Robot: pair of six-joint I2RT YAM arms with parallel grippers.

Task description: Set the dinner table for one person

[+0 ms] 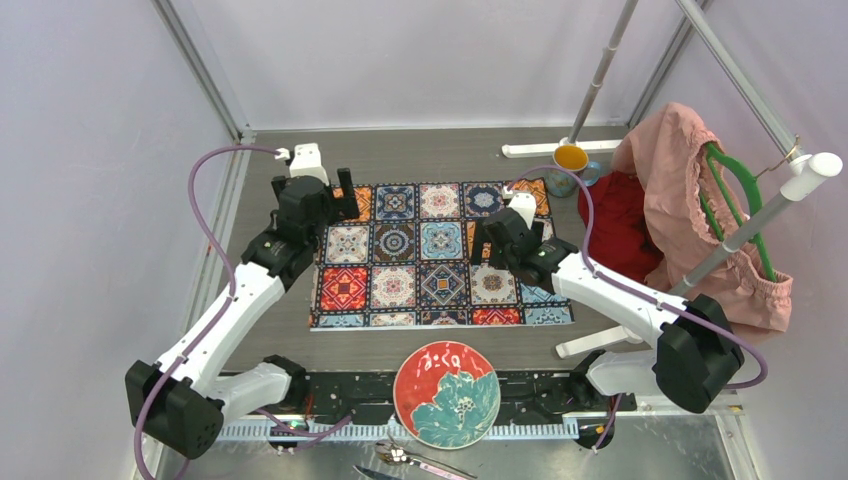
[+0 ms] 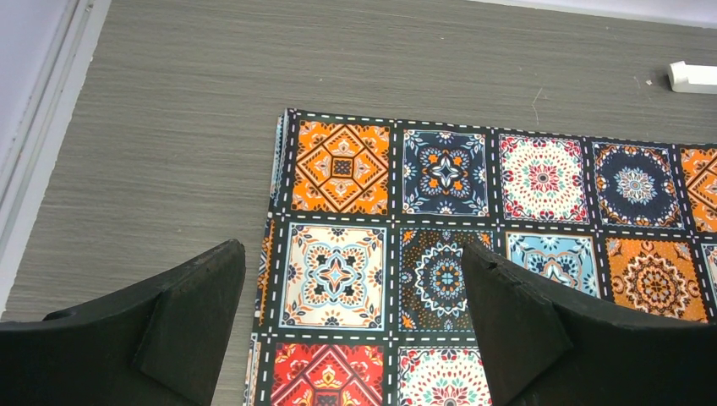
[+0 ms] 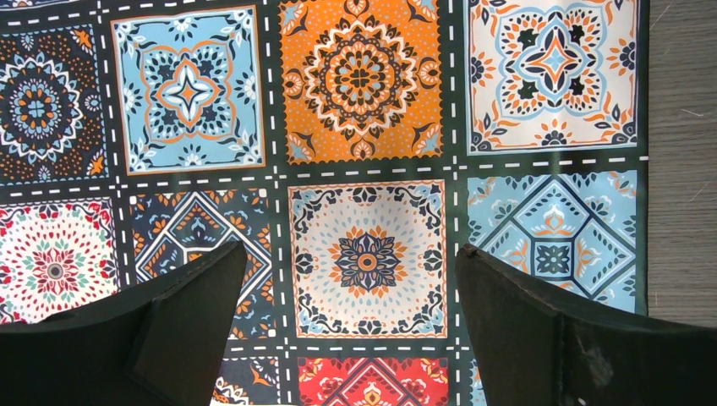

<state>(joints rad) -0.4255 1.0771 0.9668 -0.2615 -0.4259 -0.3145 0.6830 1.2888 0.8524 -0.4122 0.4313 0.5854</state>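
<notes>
Bright even overhead light, soft shadows, all views sharp.

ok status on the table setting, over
Left gripper, right gripper: fingers open, empty, over colourful tile-patterned cloth mat. Mat flat on grey-brown wood-grain tabletop. Round red-and-teal flower plate at near edge, not yet on mat; nothing blocking.

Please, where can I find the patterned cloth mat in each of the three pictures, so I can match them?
Top view: the mat lies in the middle of the table.
Left wrist view: the mat fills the right and lower part, one corner showing.
Right wrist view: the mat fills nearly everything, its edge at right.
Shared landmark: the grey table beside the mat's edge.
</notes>
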